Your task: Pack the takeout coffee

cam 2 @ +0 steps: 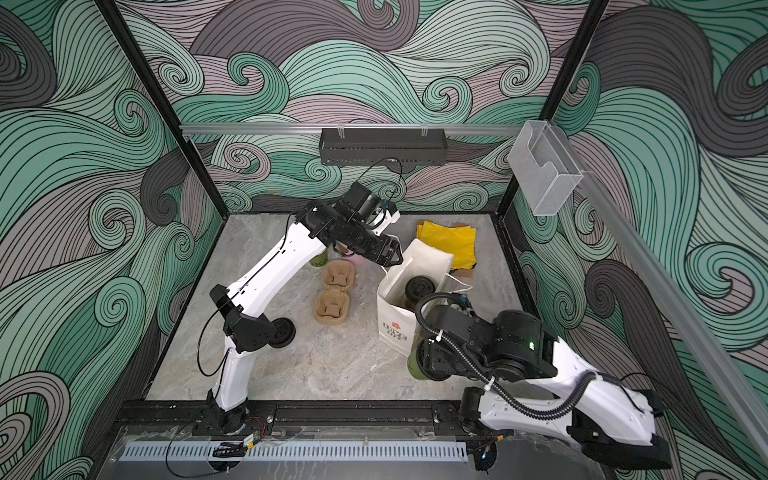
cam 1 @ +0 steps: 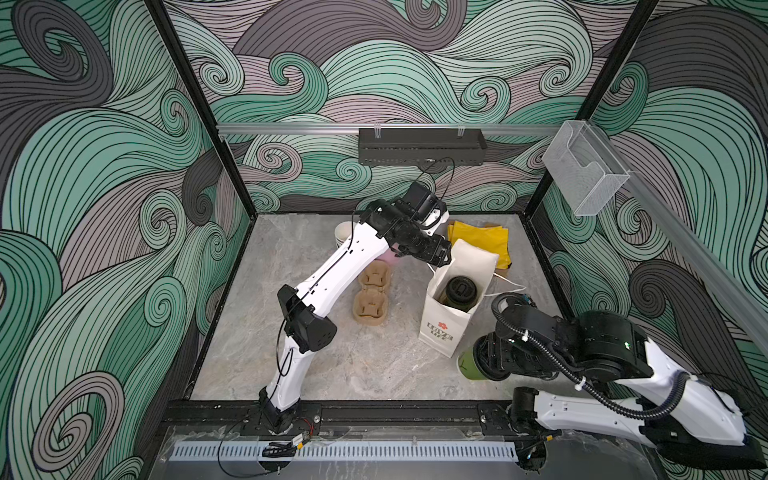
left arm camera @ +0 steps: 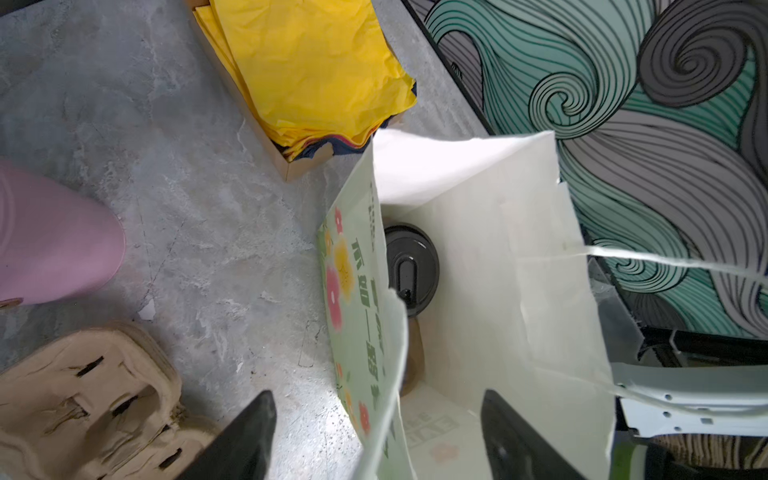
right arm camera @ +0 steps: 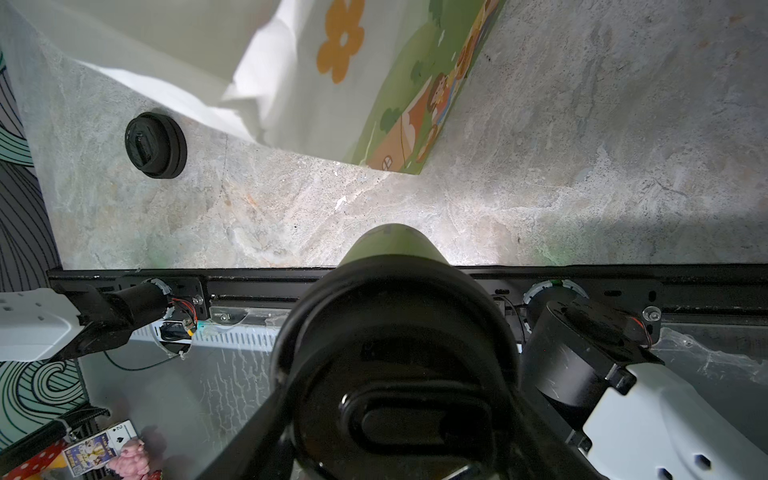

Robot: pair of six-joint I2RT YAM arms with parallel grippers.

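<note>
The white paper bag (cam 1: 442, 332) reads "LOVE LIFE"; one olive cup (cam 1: 458, 291) with a round black lid stands inside. The right gripper (cam 1: 484, 363) clasps the second cup (cam 1: 466, 368) near-right of the bag. The left gripper (left arm camera: 382, 436) has its fingers wide astride the bag's far rim.

First cup (cam 1: 458, 291) upright in bag (cam 1: 442, 328); second cup (cam 1: 467, 368) sideways.

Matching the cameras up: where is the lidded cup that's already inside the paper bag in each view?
In a top view: cup inside the bag, right of centre.
In a top view: cup, nearer centre.
Left wrist: cup, deep in the bag.
Right wrist: absent; the second cup shows instead.
Shared landmark: the bag.
</note>
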